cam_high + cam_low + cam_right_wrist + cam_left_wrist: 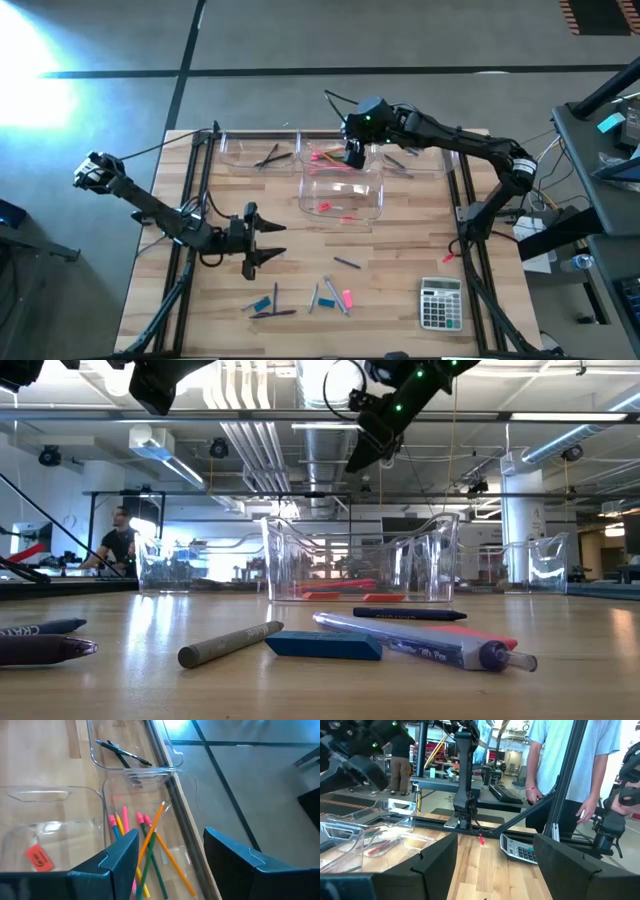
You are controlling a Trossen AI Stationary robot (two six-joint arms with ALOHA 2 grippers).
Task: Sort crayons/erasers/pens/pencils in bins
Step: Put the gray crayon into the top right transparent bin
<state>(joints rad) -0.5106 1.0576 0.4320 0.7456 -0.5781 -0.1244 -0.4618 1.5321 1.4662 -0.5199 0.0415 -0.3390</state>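
Right gripper (353, 152) is over the middle back bin (335, 160), the one with the pencils (150, 847) — fingers half open, nothing between them. Left gripper (262, 243) sits raised at the table's left-centre, jaws partly apart and empty, waiting. Bins so far: pens (122, 752) in the back-left bin (258, 153), one eraser (39, 857) plus other reddish bits in the nearer bin (341, 197), a few sticks in the back-right bin (410, 160). Still loose near the front edge: two blue erasers (262, 303), a pink eraser (348, 298), a dark pen (347, 263) and a scatter of sticks (330, 298); calculator (440, 303) at front right isn't part of the job. Handling, my read: all light and rigid. Round sticks will likely roll or pivot if pinched off-centre, so take them mid-length, fingers across the axis. Erasers are rubbery and grippy but lie flat — pinch across the short sides, fingertips right at the wood.
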